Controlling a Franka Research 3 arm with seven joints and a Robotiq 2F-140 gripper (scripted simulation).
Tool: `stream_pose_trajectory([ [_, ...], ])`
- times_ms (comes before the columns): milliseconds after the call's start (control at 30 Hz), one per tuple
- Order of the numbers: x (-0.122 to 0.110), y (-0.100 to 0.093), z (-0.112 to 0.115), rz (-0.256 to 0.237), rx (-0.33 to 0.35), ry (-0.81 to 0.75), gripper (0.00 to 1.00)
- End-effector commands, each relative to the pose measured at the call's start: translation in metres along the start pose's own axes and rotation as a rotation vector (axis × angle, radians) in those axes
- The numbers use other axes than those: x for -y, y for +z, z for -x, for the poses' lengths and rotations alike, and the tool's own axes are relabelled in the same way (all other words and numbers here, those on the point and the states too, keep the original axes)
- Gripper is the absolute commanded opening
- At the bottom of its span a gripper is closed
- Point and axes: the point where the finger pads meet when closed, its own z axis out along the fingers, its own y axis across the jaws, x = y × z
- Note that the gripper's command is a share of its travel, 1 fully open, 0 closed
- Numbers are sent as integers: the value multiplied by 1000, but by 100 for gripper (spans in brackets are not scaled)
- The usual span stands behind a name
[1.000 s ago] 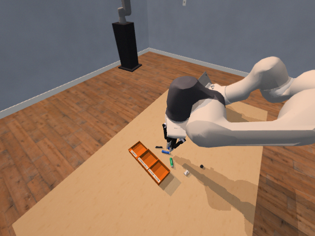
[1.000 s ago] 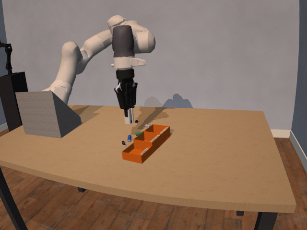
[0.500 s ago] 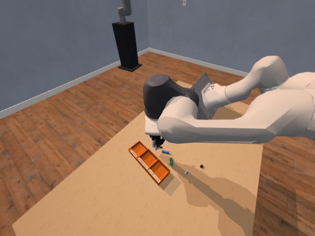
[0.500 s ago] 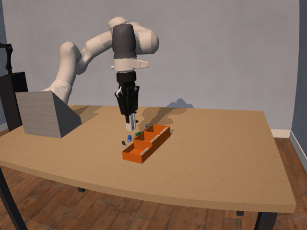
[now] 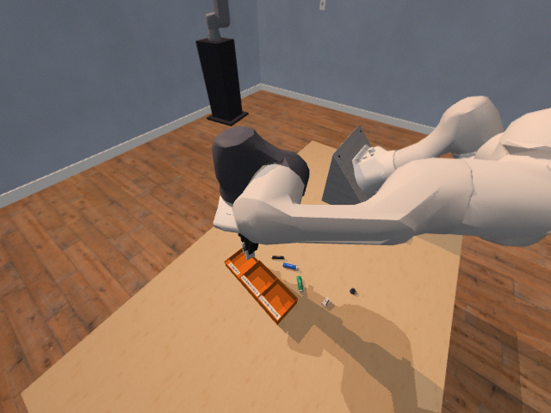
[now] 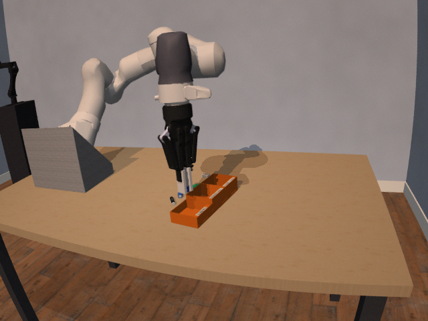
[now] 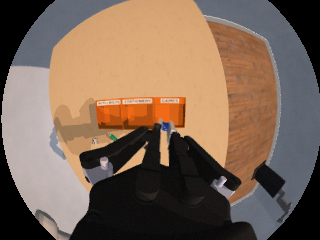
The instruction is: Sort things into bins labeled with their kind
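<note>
Pale wooden tabletop [image 5: 155, 333] [image 6: 293, 224] [image 7: 150, 50] lies beneath the black gripper [image 5: 249, 254] [image 6: 184, 186] [image 7: 166, 125], its fingers narrowly pinching a small blue block-like piece [image 7: 165, 127] by the orange GAMES bin [image 5: 228, 261] [image 6: 184, 219] [image 7: 184, 113]; probably light and hard, best gripped across opposite sides

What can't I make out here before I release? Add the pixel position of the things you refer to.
- Blue piece [image 6: 187, 188] [image 7: 165, 127]: shape covered by the fingers in exterior, too small in wrist.
- Black thing [image 5: 352, 291]: too small to name in top, not seen in exterior.
- White thing's marks [image 5: 325, 302] [image 6: 205, 175] [image 7: 95, 141]: too small in every view.
</note>
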Motion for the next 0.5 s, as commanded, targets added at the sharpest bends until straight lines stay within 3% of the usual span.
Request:
stream_pose_trajectory([
  [0, -11, 2, -15, -5, 9, 157, 7],
  [467, -14, 2, -18, 3, 2, 343, 7],
])
